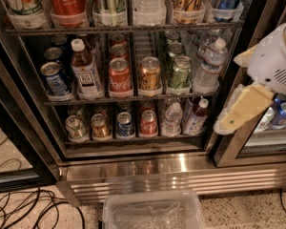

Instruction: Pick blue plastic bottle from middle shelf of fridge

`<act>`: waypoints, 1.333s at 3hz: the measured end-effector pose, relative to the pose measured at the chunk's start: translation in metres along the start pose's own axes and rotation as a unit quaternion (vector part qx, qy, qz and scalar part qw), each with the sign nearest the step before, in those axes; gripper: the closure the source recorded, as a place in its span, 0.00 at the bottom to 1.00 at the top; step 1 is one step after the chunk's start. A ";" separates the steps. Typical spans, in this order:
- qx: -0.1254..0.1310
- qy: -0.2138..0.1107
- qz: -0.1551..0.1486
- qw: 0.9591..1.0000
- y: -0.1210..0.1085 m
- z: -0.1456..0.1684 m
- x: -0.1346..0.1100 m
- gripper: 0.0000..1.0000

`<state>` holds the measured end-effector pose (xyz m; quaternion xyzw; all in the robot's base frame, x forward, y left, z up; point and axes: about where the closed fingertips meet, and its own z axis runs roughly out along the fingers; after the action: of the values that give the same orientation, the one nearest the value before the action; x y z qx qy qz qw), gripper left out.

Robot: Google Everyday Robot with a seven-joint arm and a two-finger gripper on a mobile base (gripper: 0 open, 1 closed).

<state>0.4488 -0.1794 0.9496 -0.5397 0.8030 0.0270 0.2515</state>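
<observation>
Hovering before the fridge's (181, 173) right door frame, my gripper (234, 113) is well apart from the blue plastic bottle (86, 71); it is open. The bottle stands upright near the middle shelf's (133, 99) left end: white cap, amber liquid, white label.

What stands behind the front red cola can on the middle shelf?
More red cans in the same lane, only their tops showing; their bodies are covered. The hand hangs at the right, outside the fridge.
</observation>
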 end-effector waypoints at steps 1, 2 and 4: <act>-0.009 -0.067 0.035 0.997 0.009 0.044 -0.027 0.00; -0.041 -0.128 0.023 0.991 0.014 0.077 -0.066 0.00; -0.026 -0.156 0.034 0.987 0.018 0.083 -0.083 0.00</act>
<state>0.4881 -0.0746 0.9094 -0.5075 0.7710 0.1405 0.3582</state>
